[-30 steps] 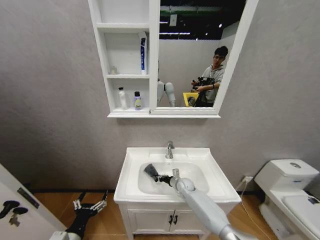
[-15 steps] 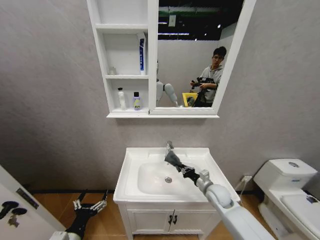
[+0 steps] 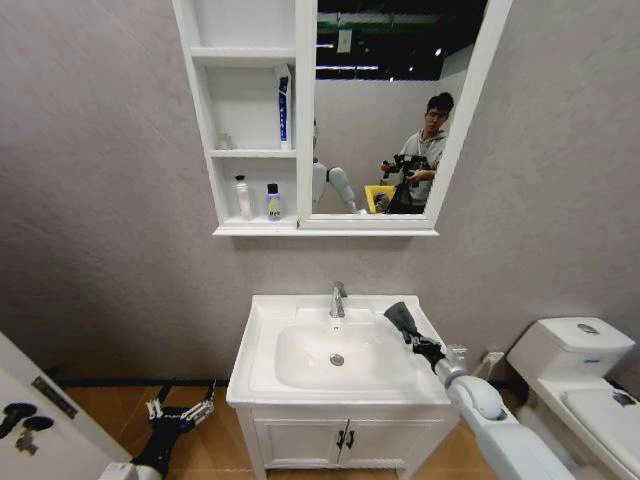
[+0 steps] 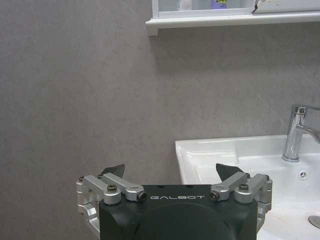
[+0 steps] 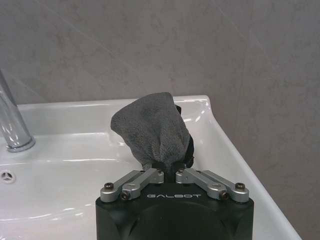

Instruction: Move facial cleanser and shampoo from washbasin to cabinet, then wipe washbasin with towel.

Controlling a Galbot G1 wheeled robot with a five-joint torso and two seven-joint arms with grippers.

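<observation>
Clamped tight on the small dark grey folded towel (image 5: pixel 152 132), the right gripper (image 5: pixel 169 170) has its silver fingers drawn together with almost no gap, the cloth bunched between them and standing up beyond the tips. In the head view this right gripper (image 3: pixel 418 342) sits right of centre in the frame, over the right side of the white rectangular ceramic washbasin (image 3: pixel 290 378), with the towel (image 3: pixel 402 319) pointing up and back toward the grey wall above the sink's right rim. Whether the cloth touches the ceramic cannot be told. The chrome tap (image 3: pixel 339 299) stands at the back edge of the bowl, near the middle of the frame, and the silver drain (image 3: pixel 337 359) lies in the bowl just below it.

The left gripper (image 3: pixel 180 412) hangs in the lower left of the head view, beside the sink unit and near the wooden floor; its wrist view shows the left gripper (image 4: pixel 170 172) with jaws spread wide and nothing between them, the washbasin (image 4: pixel 215 150) at the right side of that frame.

The white wall-hung cabinet (image 3: pixel 212 150) with open shelves and a tall mirror fills the upper centre of the head view. On its lowest shelf stand a small white bottle (image 3: pixel 242 197) and a small bottle with a yellow label (image 3: pixel 272 202); a white and blue tube (image 3: pixel 284 108) leans upright on the shelf above.
</observation>
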